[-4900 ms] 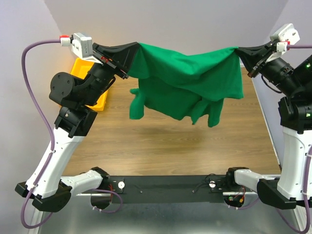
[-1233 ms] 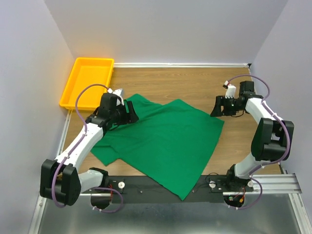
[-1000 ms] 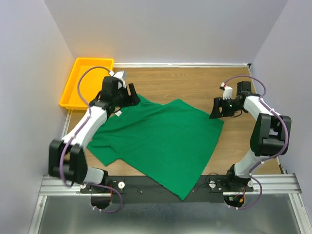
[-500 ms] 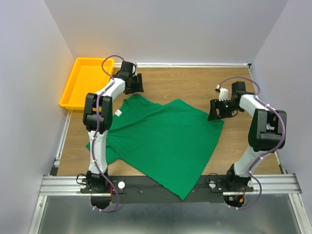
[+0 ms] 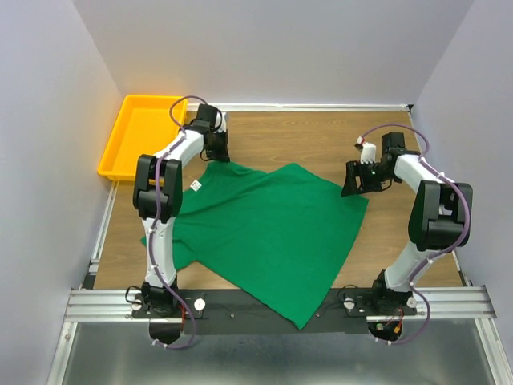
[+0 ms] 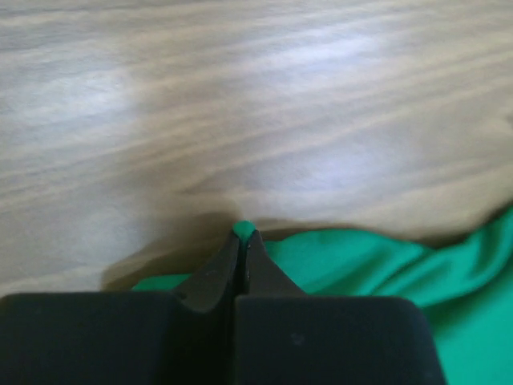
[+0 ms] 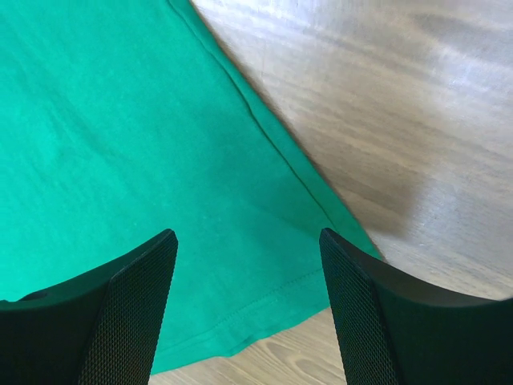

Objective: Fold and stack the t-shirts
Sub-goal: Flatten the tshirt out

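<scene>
I can read no text, brand, number or sign in any of my three views. The only label I see is a small white tag (image 5: 195, 185) on the shirt (image 5: 264, 224), at about ten o'clock from the middle of the cloth in the overhead view. It is too small for me to make out any print.

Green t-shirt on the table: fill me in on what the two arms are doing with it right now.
The green t-shirt lies spread open on the wooden table, not yet folded. The left gripper is shut on a pinch of fabric at the shirt's far edge, near the yellow tray. The right gripper is open, its fingers poised over the shirt's right corner without gripping it.
</scene>
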`<state>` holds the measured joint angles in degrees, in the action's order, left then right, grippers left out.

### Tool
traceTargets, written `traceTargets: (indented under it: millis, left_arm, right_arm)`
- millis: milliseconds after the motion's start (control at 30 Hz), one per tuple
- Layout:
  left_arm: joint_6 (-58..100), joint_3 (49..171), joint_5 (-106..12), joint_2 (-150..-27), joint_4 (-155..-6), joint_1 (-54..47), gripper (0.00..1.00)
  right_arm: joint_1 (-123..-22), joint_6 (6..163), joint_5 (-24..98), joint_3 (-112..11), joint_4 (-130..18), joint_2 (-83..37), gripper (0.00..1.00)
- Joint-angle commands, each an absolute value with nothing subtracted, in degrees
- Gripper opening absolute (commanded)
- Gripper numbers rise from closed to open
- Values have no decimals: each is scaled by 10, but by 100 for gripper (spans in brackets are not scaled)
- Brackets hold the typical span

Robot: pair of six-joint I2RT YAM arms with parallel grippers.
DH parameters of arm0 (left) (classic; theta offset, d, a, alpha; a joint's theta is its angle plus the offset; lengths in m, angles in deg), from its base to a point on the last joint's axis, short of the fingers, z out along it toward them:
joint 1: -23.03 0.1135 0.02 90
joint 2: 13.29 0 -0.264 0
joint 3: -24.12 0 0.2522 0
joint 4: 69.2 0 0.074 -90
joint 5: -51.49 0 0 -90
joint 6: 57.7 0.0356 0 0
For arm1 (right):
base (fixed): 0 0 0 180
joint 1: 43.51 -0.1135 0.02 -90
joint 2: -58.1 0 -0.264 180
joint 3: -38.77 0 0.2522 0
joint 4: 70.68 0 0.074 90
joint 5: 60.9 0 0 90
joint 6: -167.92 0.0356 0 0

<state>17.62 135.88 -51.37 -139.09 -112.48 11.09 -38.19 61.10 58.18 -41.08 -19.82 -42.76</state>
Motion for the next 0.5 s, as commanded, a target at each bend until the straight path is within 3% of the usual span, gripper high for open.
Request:
traceTargets:
  millis: [0,100,200,400,467]
  left_arm:
    - [168,1354,-615,-1292,-1066,112,0]
    - [156,1300,-686,-1153,-1006,106,0]
    - [148,1219,-679,-1061,-1046,98,0]
    - [13,778,-692,-824,-1075,25,1]
    - [-68,671,-710,-737,-1061,-23,21]
  right_arm:
    - [-387,624,603,-435,-191,-409,79]
    - [-387,621,611,-444,-188,-372,79]
    - [-387,606,609,-443,-180,-344,80]
    - [-387,588,626,-398,-178,-309,80]
    - [-388,586,630,-392,-179,-315,80]
